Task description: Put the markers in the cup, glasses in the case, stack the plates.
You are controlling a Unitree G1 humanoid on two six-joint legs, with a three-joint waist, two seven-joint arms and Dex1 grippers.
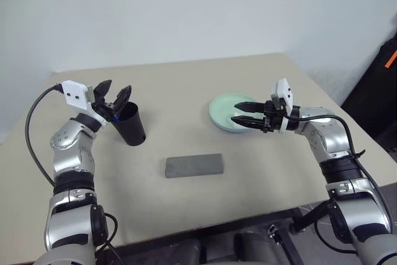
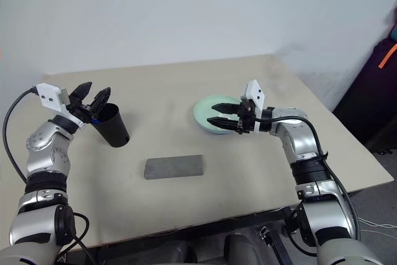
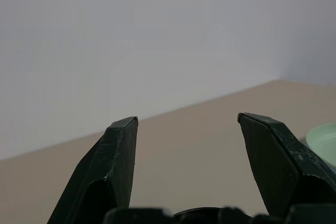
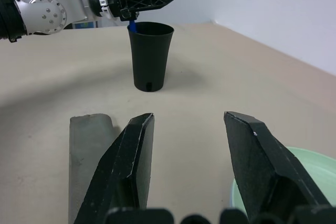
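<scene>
Head view, surface: beige table (image 1: 186, 91) against a plain pale wall; dark bag with an orange strip at 3 o'clock, off the table.
Head view, things: black cup (image 1: 129, 123) upright at 9 o'clock; grey case (image 1: 194, 166) lying shut near centre toward 6 o'clock; mint green plate (image 1: 228, 111) at 2 o'clock, well apart from both.
Head view, left gripper (image 1: 112, 93): spread wide, empty, poised just over the cup's rim; blue marker (image 1: 116, 117) tip peeking at the rim.
Head view, right gripper (image 1: 247, 120): partly open, holding nothing, over the plate's near edge.
Left wrist view: fingers (image 3: 118, 156) wide apart, bare table beyond, plate edge at 4 o'clock.
Right wrist view: fingers (image 4: 131, 156) apart, case at 8 o'clock, cup at 12 o'clock.
</scene>
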